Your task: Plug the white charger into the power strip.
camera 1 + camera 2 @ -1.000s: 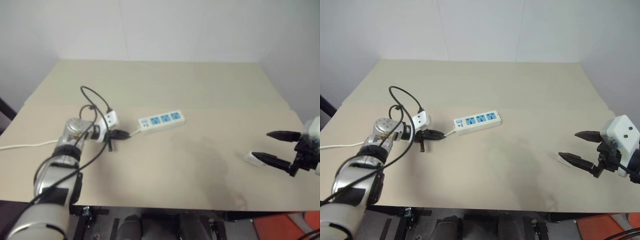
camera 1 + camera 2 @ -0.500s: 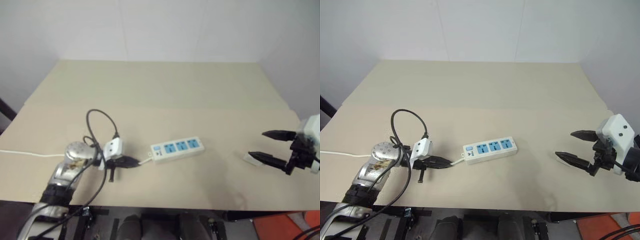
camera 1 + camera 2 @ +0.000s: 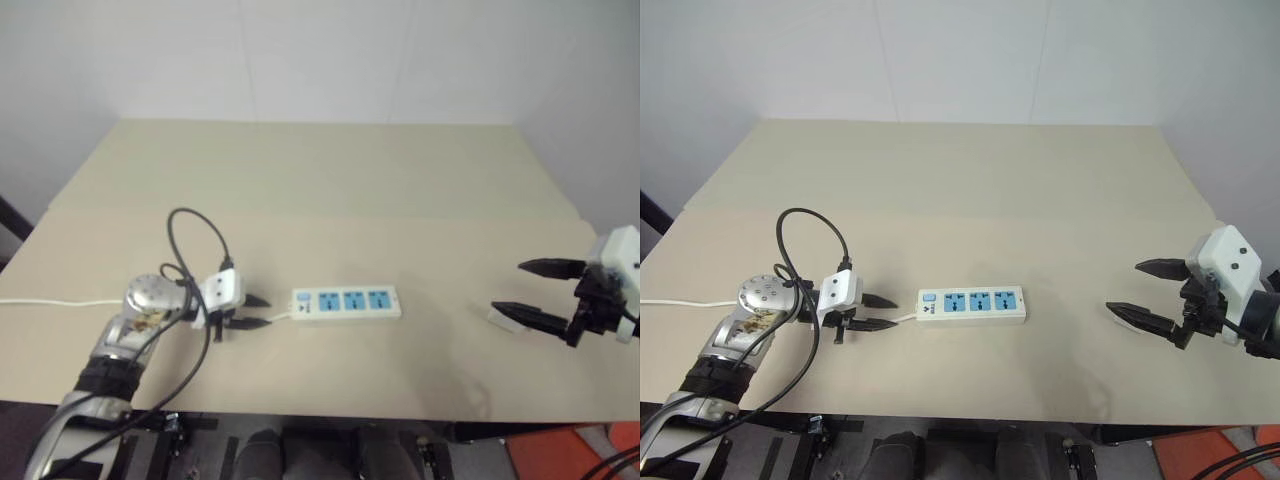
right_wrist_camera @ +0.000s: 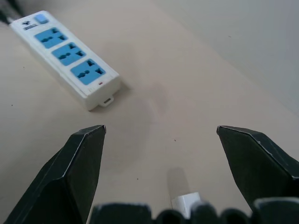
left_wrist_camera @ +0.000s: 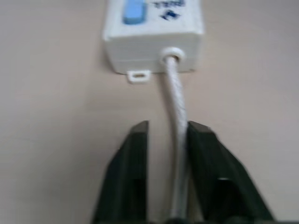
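Two grippers: my left gripper (image 5: 164,135) is straddling the white cord (image 5: 176,112) (fingers parted) of the long white three-socket power strip (image 3: 972,305); my right gripper (image 3: 1148,294) is hovering wide open over the small white boxy charger (image 3: 502,317).

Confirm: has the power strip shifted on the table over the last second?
Yes. The power strip has slid toward the table's near edge and a little to the right, away from the seam across the tabletop, and has turned roughly parallel to that edge.

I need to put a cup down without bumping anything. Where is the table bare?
The far half of the table behind the power strip is bare, as is the stretch between the strip and the right gripper. It is crowded around the left gripper and the cord.
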